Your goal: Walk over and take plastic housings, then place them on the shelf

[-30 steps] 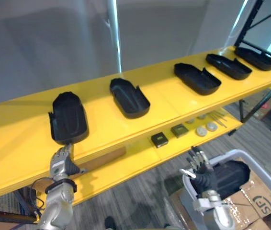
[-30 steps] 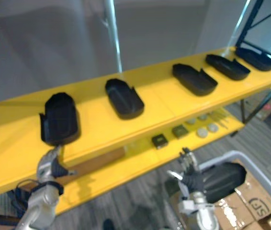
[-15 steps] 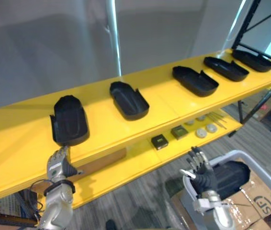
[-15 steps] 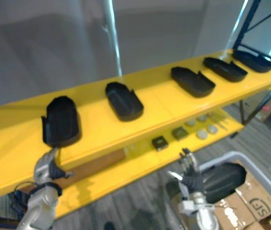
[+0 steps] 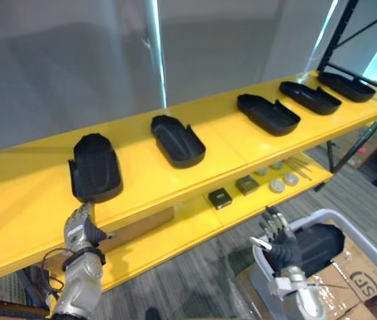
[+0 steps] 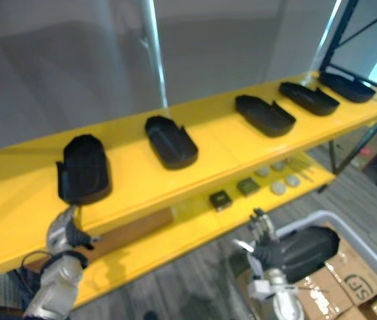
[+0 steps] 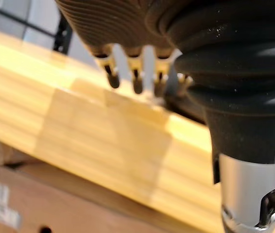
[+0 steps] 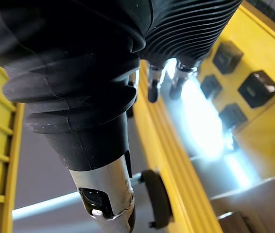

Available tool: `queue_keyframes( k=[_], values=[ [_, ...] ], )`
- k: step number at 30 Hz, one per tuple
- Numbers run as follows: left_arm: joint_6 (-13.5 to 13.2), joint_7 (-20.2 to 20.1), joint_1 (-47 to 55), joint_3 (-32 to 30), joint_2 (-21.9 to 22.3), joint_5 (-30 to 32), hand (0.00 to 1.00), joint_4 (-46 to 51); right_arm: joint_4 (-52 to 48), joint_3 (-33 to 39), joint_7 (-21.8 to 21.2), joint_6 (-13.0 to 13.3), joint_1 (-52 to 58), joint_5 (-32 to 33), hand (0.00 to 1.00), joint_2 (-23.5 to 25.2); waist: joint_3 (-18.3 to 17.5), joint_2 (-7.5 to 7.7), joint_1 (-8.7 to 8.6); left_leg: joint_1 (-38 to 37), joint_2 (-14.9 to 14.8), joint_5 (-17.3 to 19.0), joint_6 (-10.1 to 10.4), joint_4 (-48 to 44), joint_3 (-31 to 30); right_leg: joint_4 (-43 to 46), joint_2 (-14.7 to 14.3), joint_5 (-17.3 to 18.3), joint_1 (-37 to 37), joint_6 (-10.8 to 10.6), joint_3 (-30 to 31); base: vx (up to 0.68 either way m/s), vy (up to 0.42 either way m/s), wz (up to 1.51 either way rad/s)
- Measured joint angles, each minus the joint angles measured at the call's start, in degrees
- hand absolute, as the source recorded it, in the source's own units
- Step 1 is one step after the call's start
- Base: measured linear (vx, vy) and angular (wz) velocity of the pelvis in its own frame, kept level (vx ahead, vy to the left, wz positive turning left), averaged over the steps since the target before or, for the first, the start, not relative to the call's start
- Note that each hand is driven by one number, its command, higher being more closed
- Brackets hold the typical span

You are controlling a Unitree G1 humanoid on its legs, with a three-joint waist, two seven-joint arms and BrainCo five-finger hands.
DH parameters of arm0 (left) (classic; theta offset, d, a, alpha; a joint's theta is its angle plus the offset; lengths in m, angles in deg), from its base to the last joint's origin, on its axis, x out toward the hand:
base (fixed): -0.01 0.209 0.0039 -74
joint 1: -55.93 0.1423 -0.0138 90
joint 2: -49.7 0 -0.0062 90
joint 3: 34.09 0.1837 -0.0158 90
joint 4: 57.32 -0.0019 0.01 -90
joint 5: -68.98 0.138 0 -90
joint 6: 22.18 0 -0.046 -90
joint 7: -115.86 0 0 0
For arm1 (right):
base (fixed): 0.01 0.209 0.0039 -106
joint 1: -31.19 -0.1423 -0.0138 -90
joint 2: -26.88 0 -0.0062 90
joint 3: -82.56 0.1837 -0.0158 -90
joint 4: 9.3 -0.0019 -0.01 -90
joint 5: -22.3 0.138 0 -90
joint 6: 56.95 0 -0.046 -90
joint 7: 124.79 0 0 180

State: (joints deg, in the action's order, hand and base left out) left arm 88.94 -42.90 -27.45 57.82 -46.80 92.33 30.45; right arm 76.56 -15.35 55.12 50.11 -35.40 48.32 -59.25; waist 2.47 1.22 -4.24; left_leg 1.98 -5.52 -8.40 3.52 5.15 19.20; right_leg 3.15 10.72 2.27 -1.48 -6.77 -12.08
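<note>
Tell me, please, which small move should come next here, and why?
Probably draw the open left hand back and to the left, away from the leftmost black plastic housing. Five black housings already lie on the yellow shelf board, the open left hand hangs below the leftmost one, holding nothing, and the right hand is at the bin's rim.

Five black plastic housings (image 5: 178, 141) lie in a row along the top board of the yellow shelf (image 5: 35, 193). On its lower board (image 5: 175, 230) sit small dark square blocks (image 5: 220, 197), pale round discs (image 5: 278, 186) to their right. Before the shelf, at the right, a grey plastic bin (image 5: 367, 239) holds another black housing (image 5: 318, 243)
</note>
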Motion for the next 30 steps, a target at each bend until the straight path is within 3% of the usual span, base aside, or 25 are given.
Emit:
queue_keyframes(
  k=[2, 8, 14, 17, 18, 19, 20, 23, 26, 30],
  values=[
    [-2.8, -1.46, 2.98, -4.02, 2.46, -6.03, 0.0, 7.31, -0.99, 0.19, 0.0, -0.15, 0.36, -0.23, 0.0, 1.34, 0.01, -0.01, 0.12, 0.01, 0.01, 0.01, 0.01, 0.0, -0.03, -0.04, 0.01, 0.0, -0.03, 0.0, -0.02, 0.0, 0.0, 0.0],
    [-8.42, -6.77, 9.38, -8.8, 3.31, -13.41, 0.0, 17.88, -4.94, 2.51, -0.25, -1.18, 1.75, -1.59, 0.0, 3.08, 0.22, -0.34, 0.4, 0.01, 0.09, 0.04, 0.04, 0.0, -0.67, -0.3, 0.02, 0.04, -0.59, -0.03, -0.68, 0.0, 0.0, 0.05],
    [-15.35, -20.33, 15.66, -13.69, 3.97, -28.4, 0.0, 25.32, -7.26, 4.45, -1.1, -1.2, 2.9, -1.59, 0.0, 3.58, 1.04, -1.36, 0.76, 0.1, 0.27, 0.29, 0.23, 0.0, -1.57, -0.77, 0.12, 0.09, -1.5, -0.08, -1.87, 0.0, 0.006, 0.09],
    [-23.85, -29.23, 18.39, -16.44, 4.33, -44.86, 0.0, 30.64, -8.06, 5.25, -1.15, -1.19, 3.05, -2.18, 0.0, 3.77, 1.28, -1.76, 1.68, 0.11, 0.29, 0.38, 0.29, 0.0, -1.81, -1.04, 0.1, 0.12, -1.77, -0.13, -2.09, 0.01, 0.006, 0.03],
    [-25.62, -29.89, 18.43, -17.05, 4.38, -47.31, 0.0, 31.44, -8.21, 5.35, -1.15, -1.17, 3.09, -2.21, 0.0, 3.78, 1.31, -1.82, 1.82, 0.14, 0.3, 0.38, 0.29, -0.01, -1.82, -1.09, 0.1, 0.12, -1.77, -0.13, -2.11, 0.0, 0.0, 0.0],
    [-29.2, -30.49, 18.24, -18.58, 4.46, -51.56, 0.0, 32.78, -8.24, 5.53, -1.15, -1.06, 3.03, -2.42, 0.0, 3.84, 1.38, -1.93, 1.93, 0.15, 0.32, 0.4, 0.27, -0.01, -1.92, -1.18, 0.1, 0.13, -1.87, -0.14, -2.19, 0.03, 0.005, 0.05],
    [-32.84, -30.25, 18.05, -20.42, 4.6, -55.03, 0.0, 33.78, -8.23, 5.6, -1.07, -0.8, 2.85, -2.86, 0.0, 4.04, 1.49, -2.1, 1.98, 0.15, 0.37, 0.41, 0.25, -0.01, -2.11, -1.27, 0.11, 0.19, -2.04, -0.22, -2.37, 0.03, 0.003, 0.06],
    [-40.48, -27.85, 16.44, -23.97, 6.82, -61.37, 0.0, 34.35, -8.22, 5.88, -0.86, 1.22, 2.71, -4.79, 0.0, 5.1, 1.66, -2.42, 1.97, 0.15, 0.48, 0.37, 0.2, -0.02, -2.81, -1.75, 0.12, 0.2, -2.69, -0.24, -3.3, 0.04, -0.002, 0.1],
    [-44.16, -25.35, 15.47, -23.45, 13.82, -63.18, 0.0, 34.36, -8.22, 6.22, 0.49, 2.94, 1.52, -6.53, 0.0, 6.36, 1.67, -2.32, 2.13, 0.15, 0.47, 0.33, 0.14, -0.03, -2.84, -1.77, 0.12, 0.2, -2.72, -0.25, -3.39, 0.02, -0.001, 0.03],
    [-44.5, -23.61, 15.9, -18.25, 17.99, -60.6, 0.0, 34.35, -8.22, 6.13, 3.23, 3.15, -0.71, -7.52, 0.0, 6.79, 1.68, -1.71, 2.14, 0.05, 0.46, 0.3, 0.13, -0.04, -2.91, -1.54, 0.11, 0.16, -2.8, -0.3, -3.45, 0.0, 0.0, 0.0]
  ],
)
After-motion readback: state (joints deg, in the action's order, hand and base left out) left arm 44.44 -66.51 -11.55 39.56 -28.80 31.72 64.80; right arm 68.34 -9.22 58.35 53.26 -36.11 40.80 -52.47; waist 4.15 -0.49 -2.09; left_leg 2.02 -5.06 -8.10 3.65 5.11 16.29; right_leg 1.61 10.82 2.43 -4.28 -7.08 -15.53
